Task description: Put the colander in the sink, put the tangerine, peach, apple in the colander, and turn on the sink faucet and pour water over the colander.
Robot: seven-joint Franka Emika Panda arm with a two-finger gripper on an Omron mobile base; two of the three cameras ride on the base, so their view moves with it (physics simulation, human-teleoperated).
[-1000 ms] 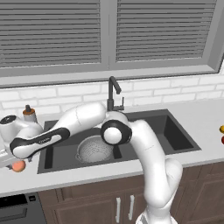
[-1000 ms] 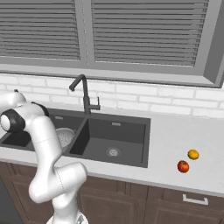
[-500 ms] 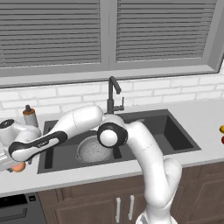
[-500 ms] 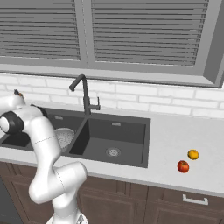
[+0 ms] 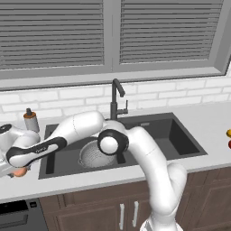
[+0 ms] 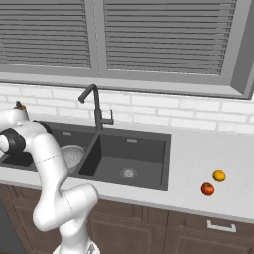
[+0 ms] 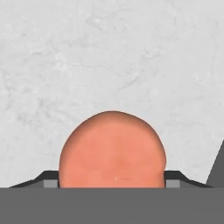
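1. The jaws (image 7: 112,186) sit to either side of the peach (image 7: 112,149), one dark tip showing at each flank. Whether they are pressing on it or standing just apart cannot be told.
2. The peach fills the hand view from centre down to 6 o'clock. It is round, smooth, salmon-pink and matte, resting on pale speckled desk (image 7: 109,52).
3. Likely handling: light, firm but easily bruised, and apt to roll. A gentle hold across its widest part looks safest.
4. In the left base view the peach (image 5: 19,172) lies at 8 o'clock, on the desk left of the sink (image 5: 180,135), under the arm's white hand.
5. The colander (image 5: 92,155), silvery and perforated, already sits in the left basin, with no fruit visible inside.
6. The black sink faucet (image 5: 115,97) stands behind the basins at 12 o'clock.
7. In the right base view the tangerine (image 6: 219,174) and red apple (image 6: 207,188) lie side by side at 4 o'clock, well apart from the sink.
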